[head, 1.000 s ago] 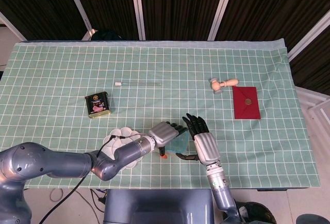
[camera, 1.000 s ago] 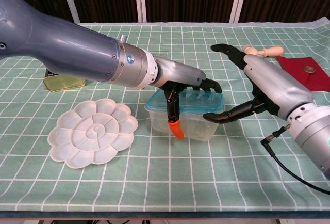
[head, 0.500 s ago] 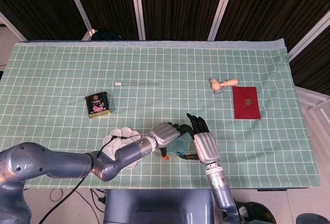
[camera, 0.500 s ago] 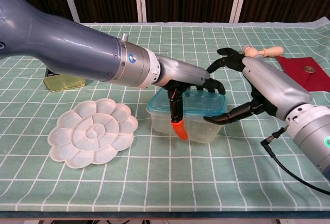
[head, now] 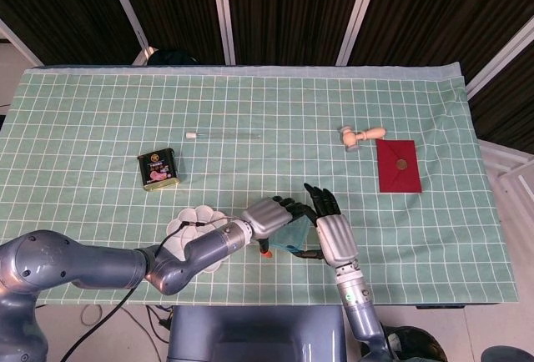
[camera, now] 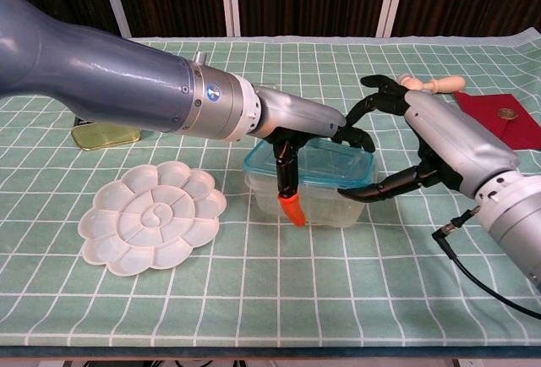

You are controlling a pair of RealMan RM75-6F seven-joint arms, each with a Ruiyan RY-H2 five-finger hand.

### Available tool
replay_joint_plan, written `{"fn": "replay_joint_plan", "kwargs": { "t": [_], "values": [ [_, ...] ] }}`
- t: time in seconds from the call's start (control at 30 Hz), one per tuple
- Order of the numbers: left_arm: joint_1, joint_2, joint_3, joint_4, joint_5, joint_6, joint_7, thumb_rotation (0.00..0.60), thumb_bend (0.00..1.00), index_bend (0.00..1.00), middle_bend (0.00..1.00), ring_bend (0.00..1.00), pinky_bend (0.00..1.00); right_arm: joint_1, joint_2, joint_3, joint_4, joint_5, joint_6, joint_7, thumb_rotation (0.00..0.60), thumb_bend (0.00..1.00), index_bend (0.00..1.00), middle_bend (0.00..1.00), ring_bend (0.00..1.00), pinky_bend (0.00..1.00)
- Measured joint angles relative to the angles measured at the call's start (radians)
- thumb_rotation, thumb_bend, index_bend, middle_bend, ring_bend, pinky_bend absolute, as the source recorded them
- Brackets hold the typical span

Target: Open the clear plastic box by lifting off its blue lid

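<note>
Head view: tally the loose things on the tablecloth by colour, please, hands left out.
Clear with blue: 1, the plastic box with its blue lid
Clear: 1, tube
White: 1, paint palette
Black: 1, tin
Wood: 1, mallet
Red: 1, envelope
Total: 6

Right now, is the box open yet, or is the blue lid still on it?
Not open yet. The blue lid sits on the clear plastic box, maybe just starting to lift. Already done: both hands reached it. In hand: the left robot hand rests over the lid and the right robot hand curls around the box's end. Left: lifting the lid clear.
</note>
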Motion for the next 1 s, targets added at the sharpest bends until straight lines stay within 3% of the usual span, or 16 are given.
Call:
{"fn": "replay_joint_plan", "kwargs": {
  "t": [1.0],
  "values": [
    [0.038,0.048,-0.013,-0.035,-0.003,0.055,0.028,0.600,0.00,0.00,0.00,0.00,0.09,-0.010,0.001,0.018,-0.016,0.026,0.017,0.005,0.600,0.60,0.68,0.09,0.00,0.00]
  ]
}}
